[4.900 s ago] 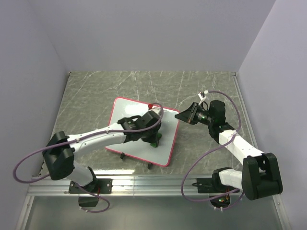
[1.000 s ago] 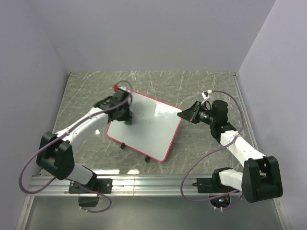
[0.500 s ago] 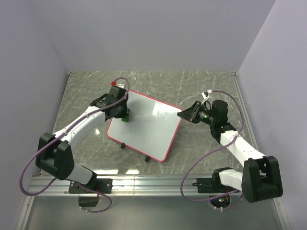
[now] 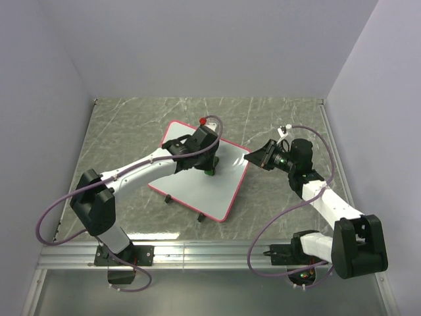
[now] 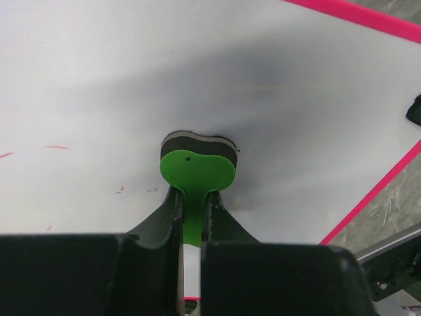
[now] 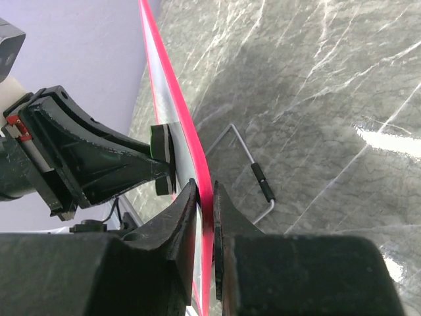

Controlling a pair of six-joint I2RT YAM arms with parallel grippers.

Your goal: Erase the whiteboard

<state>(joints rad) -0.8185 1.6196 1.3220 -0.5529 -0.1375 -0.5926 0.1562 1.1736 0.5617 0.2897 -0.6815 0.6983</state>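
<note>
The whiteboard [image 4: 194, 191] lies tilted on the marble table, white with a pink frame. My left gripper [image 4: 209, 167] is shut on the green eraser [image 4: 208, 172] and presses it on the board just right of its middle. In the left wrist view the eraser [image 5: 197, 168] sits pad-down on the whiteboard [image 5: 296, 99], with the stem pinched between the fingers of the gripper [image 5: 193, 195]. Faint red marks [image 5: 56, 147] lie to its left. My right gripper [image 4: 249, 158] is shut on the board's right corner. In the right wrist view it [image 6: 205, 192] clamps the pink frame [image 6: 164, 72].
Two black clips [image 4: 169, 199] sit on the board's near edge. A wire stand [image 6: 253, 172] juts out under the board. Grey walls close in the table on three sides. An aluminium rail [image 4: 210, 253] runs along the near edge.
The left arm has swept the eraser from the board's left edge rightward to just right of its middle. The right arm and the board have stayed put.
</note>
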